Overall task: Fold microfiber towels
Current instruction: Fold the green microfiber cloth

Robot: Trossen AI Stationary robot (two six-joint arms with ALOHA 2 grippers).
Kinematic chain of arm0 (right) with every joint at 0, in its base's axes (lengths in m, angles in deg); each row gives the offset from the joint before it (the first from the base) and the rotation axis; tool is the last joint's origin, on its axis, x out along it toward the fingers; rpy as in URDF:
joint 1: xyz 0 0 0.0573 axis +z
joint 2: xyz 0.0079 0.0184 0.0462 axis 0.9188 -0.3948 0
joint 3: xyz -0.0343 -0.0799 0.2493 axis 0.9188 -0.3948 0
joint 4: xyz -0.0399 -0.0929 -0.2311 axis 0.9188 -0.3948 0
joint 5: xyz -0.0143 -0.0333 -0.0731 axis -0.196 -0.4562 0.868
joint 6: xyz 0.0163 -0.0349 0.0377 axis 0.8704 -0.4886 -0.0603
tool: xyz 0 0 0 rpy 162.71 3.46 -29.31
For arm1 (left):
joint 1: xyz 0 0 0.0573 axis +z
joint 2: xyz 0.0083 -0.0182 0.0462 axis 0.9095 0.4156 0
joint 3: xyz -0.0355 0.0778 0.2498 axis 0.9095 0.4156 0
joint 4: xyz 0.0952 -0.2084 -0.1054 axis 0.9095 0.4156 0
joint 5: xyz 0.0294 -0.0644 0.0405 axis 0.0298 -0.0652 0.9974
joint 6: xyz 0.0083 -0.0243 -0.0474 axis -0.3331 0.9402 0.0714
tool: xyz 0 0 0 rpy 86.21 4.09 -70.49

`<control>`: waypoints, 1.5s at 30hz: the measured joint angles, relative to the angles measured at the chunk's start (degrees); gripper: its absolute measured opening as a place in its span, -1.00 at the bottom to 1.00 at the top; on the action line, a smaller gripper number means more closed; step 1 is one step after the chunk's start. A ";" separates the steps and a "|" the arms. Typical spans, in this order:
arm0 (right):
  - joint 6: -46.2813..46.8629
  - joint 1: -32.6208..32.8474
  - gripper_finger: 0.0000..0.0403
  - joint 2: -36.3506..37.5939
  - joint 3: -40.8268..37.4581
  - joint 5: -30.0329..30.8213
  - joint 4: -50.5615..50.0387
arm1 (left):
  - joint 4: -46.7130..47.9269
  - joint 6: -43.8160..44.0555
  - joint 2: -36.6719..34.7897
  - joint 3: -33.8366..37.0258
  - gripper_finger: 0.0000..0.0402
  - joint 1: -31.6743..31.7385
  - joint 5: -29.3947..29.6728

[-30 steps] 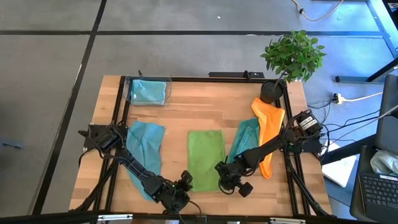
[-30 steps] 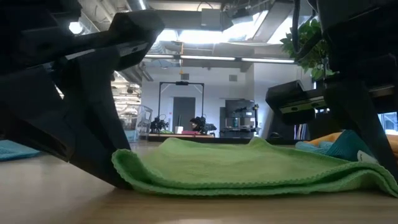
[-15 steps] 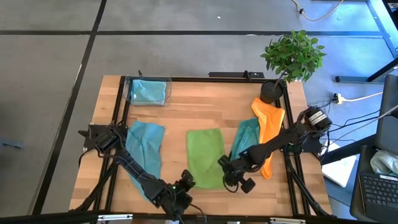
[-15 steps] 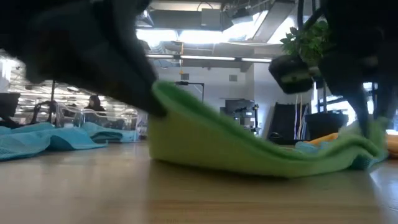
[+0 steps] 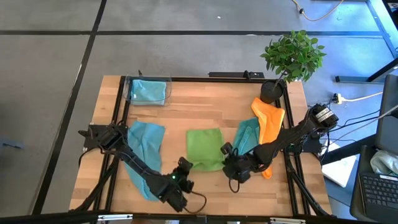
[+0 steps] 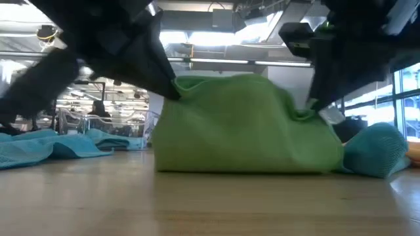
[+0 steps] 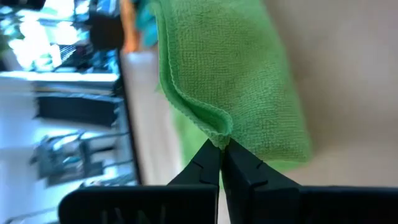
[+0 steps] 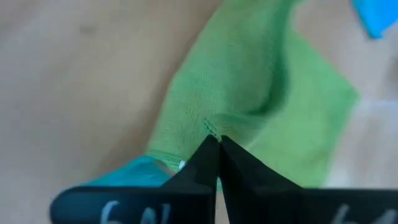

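Both grippers are mid-fold on the fuzzy lime green microfiber towel (image 5: 205,148) at table centre — left gripper (image 5: 184,168) and right gripper (image 5: 227,163) each pinch a near corner, raised off the wood. Next, I reckon: carry that edge over the far half, align, release.

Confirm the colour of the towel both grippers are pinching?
Lime green towel, plain; the left wrist view shows it best.

- Wooden counter (image 5: 205,112), black metal frame around its edge.
- Potted plant (image 5: 292,56) at far right corner, dark pot.
- Clear plastic bin (image 5: 148,91) at far left corner.
- Laptop (image 5: 376,186) off counter's right side.
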 joint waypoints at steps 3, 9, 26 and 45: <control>-0.77 -0.39 -0.96 0.00 0.02 4.32 -1.30 | 3.27 1.68 -0.02 0.00 -1.00 1.40 2.86; -1.07 -3.28 -0.95 0.00 0.02 5.89 -1.46 | 6.12 5.50 -0.09 0.42 -1.00 5.18 2.72; -0.73 -14.96 -0.92 0.00 0.02 5.46 -1.57 | 6.34 15.75 -0.09 7.14 -1.00 11.45 1.76; -3.54 -23.61 -0.92 -5.81 0.09 1.29 2.12 | 6.32 17.42 -0.09 7.19 -0.99 14.28 -2.50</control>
